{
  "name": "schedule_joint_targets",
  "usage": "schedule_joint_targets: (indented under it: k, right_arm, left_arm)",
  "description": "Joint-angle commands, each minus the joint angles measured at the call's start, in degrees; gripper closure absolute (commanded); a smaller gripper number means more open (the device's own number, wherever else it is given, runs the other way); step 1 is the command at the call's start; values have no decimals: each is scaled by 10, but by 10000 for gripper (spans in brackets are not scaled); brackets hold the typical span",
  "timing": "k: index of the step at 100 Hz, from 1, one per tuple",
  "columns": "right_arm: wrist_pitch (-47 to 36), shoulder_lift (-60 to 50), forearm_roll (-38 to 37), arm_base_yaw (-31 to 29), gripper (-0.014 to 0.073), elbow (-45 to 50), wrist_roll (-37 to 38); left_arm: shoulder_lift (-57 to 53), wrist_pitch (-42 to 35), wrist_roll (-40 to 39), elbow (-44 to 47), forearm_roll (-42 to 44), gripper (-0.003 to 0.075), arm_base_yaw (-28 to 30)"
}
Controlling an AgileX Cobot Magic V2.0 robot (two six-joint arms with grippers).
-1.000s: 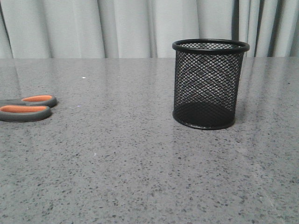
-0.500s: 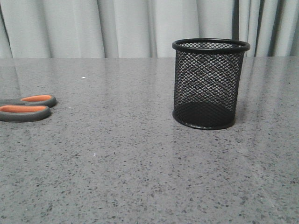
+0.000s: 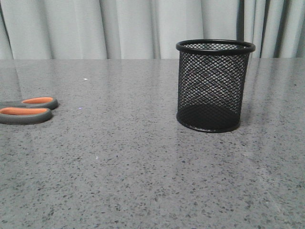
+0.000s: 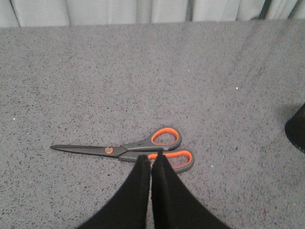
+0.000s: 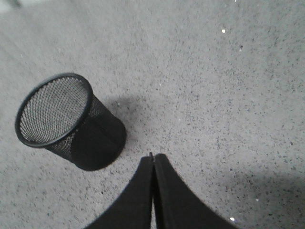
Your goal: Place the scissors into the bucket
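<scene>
The scissors (image 3: 26,110) lie flat on the grey table at the far left of the front view, only the grey and orange handle loops showing. The left wrist view shows the whole scissors (image 4: 138,149), closed, blades pointing away from the handles. My left gripper (image 4: 151,157) is shut and empty, its tips high above the table. The bucket (image 3: 213,85), a black wire-mesh cup, stands upright right of centre. It is empty in the right wrist view (image 5: 69,121). My right gripper (image 5: 153,156) is shut and empty, high above the table.
Pale curtains (image 3: 119,28) hang behind the table's far edge. The speckled grey tabletop (image 3: 119,167) stretches between scissors and bucket. The bucket's edge also shows at the side of the left wrist view (image 4: 298,129).
</scene>
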Motion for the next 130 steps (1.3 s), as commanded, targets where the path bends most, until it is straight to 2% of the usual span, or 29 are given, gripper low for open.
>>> schedule_joint_targets:
  k: [1,7,14,22,29,38,43,63,78,87,98,105,130]
  right_arm:
    - [-4,28,2,-2,598,-35,-28]
    - [1,40,3,-2,522,-43,-27]
    - [1,50,3,-2,375,-48,-27]
    - [1,52,3,-2,179,-52,-27]
    - [2,52,3,-2,96,-52,-27]
    - [2,52,3,-2,95,-52,-27]
    - [2,52,3,-2,95,-52,-27]
    - [2,52,3,-2,95,-52,-27]
    - [2,52,3,-2,95,-52,-27]
    - [2,52,3,-2,95,-52,-27]
    - [3,52,3,-2,95,-52,-27]
    - [3,52,3,-2,95,-52,-30]
    - [3,52,3,15,95,-52,-33]
  left_arm:
    - [32,0,31,-36,-19,741,2]
    - [43,12,47,-42,-29,737,2]
    - [59,17,58,-45,-36,703,2]
    - [71,18,61,-45,-37,609,2]
    - [80,21,76,-45,-38,496,2]
    - [95,24,105,-45,-43,357,2]
    - [106,33,139,-45,-57,335,2]
    - [192,92,233,-77,-66,335,2]
    - [272,111,309,-124,-40,335,2]
    - [328,137,385,-154,-39,335,2]
    - [388,174,542,-189,-37,335,-1]
    - [420,181,598,-210,-22,335,-8]
    - [509,198,662,-273,79,335,-48]
